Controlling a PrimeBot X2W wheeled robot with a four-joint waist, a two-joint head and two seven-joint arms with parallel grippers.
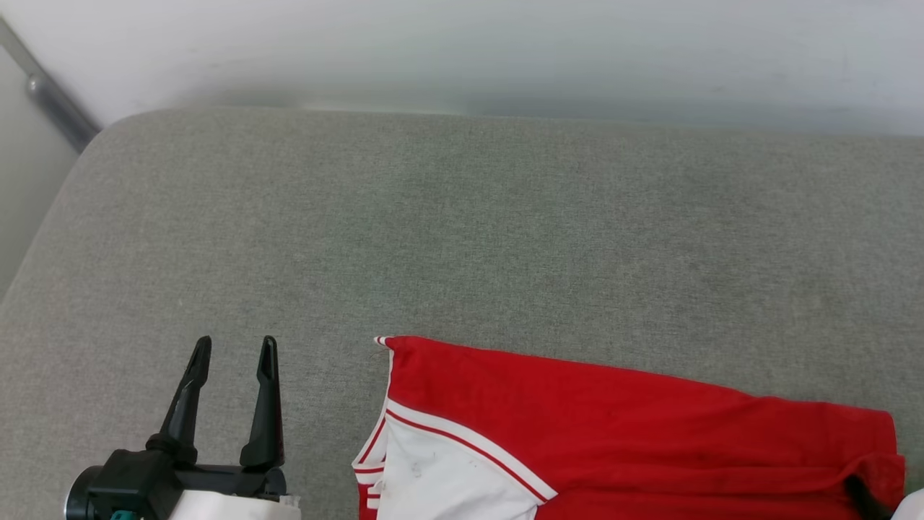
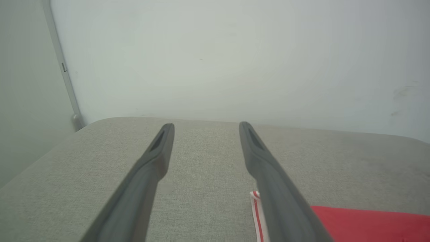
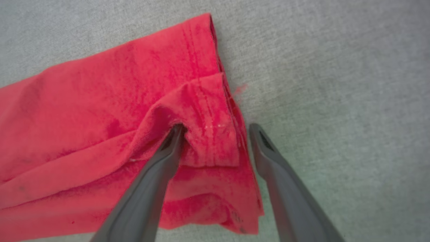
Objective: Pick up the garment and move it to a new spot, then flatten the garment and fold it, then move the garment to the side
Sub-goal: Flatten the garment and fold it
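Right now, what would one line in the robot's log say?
garment: lying on grey padded surface | left gripper: open, empty, beside garment | right gripper: open, straddling hem edge

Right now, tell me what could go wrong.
1. One finger of the open right tool sits tucked under a loose flap of the garment at its hem corner; withdrawing may snag and undo the fold.
2. The open left tool hovers clear of the white sleeve, so a one-sided pull could skew the garment.
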